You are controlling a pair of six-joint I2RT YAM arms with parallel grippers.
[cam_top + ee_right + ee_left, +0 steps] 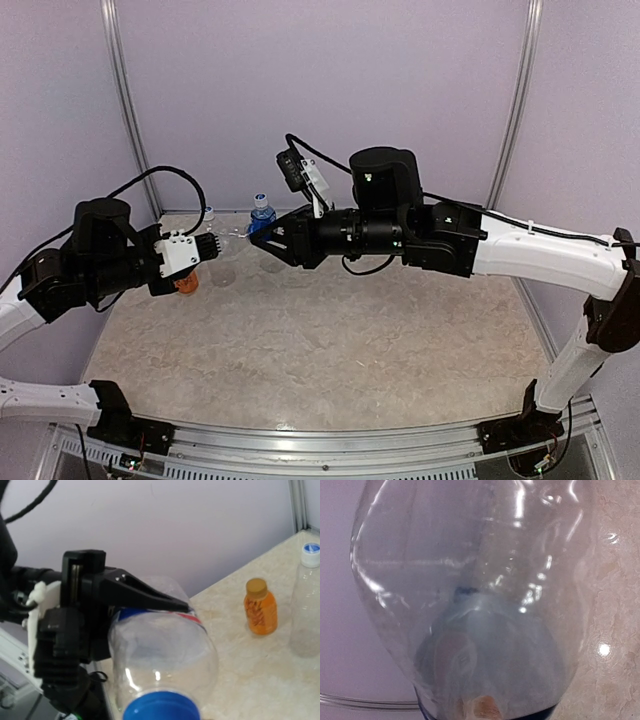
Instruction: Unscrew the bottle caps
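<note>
Quick pose rundown. My left arm comes in from the left with the wrist turned so the left gripper (210,243) points sideways across the table (330,340). It's clamped tight on a clear bottle (160,650), which is held lying level above the table. My right arm stretches in from the right, forearm roughly level. The right gripper (258,241) sits nose to nose with the left one, at the bottle's cap end. I honestly can't tell from any angle whether the right jaws are pinching anything.

The right wrist cam is the useful one. It has the blue cap (161,709) on the bottle at the bottom edge and a black left finger (150,596) over the bottle's shoulder. An orange bottle (260,611) and a tall clear bottle (306,615) stand farther off, both capped. The left wrist cam just gets see-through plastic filling the frame. Overhead adds a blue-labeled bottle (262,212) standing at the back.
</note>
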